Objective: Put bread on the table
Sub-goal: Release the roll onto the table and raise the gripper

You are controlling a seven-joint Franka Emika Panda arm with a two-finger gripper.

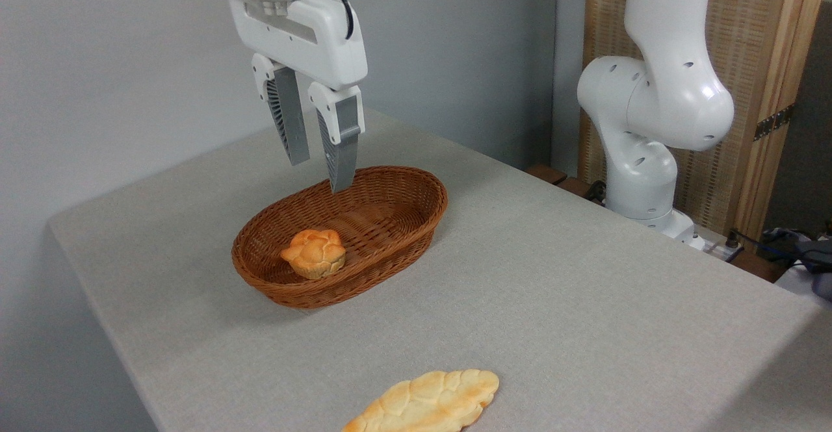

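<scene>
The bread [426, 403], a long flat braided loaf in pale gold with browned ridges, lies flat on the table [572, 289] near its front edge, partly cut off by the picture's bottom. My gripper [320, 175] hangs high above the back of the wicker basket [338, 234], far from the loaf. Its two fingers stand apart with nothing between them, so it is open.
A small round orange knotted bun [314, 253] sits in the left half of the brown oval basket. The arm's white base [650, 133] rises at the table's back right, beside a wooden screen [767, 62]. Cables lie at the far right edge.
</scene>
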